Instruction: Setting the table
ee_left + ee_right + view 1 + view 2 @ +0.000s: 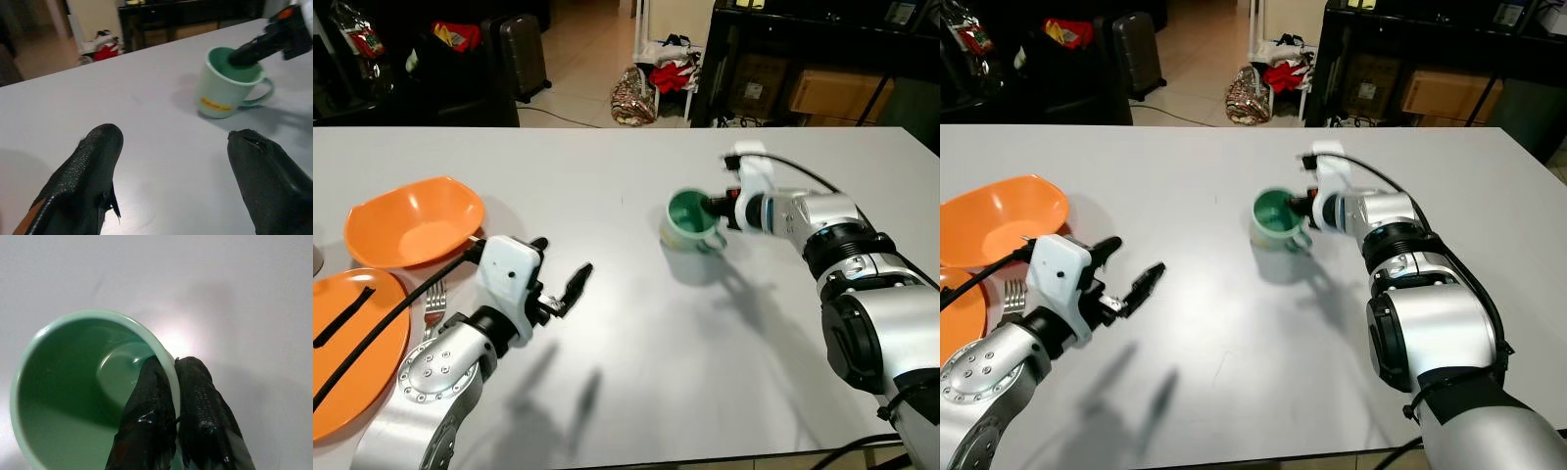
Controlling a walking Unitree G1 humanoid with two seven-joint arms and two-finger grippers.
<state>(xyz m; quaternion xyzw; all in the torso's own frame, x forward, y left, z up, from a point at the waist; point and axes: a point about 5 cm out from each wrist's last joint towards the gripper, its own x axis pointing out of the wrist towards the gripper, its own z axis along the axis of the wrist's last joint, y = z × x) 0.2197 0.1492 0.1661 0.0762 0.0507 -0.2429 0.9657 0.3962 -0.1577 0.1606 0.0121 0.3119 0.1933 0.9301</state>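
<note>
A pale green mug [691, 221] stands slightly tilted in the middle of the white table [636, 352]. My right gripper [713, 207] is shut on its rim, one finger inside the cup and one outside [203, 406]. The mug's handle faces the near side. My left gripper [563, 272] hovers open over the table's near left part, nothing between its fingers [88, 166]; it points toward the mug [230, 83]. At the left edge sit an orange bowl [414, 220], an orange plate [352, 348] with a black strip on it, and a fork [433, 305] just right of the plate.
Beyond the table's far edge are a dark cabinet [822, 59], a suitcase [522, 54] and bags of clothes [646, 83] on the tiled floor. The table's right and near middle parts are bare.
</note>
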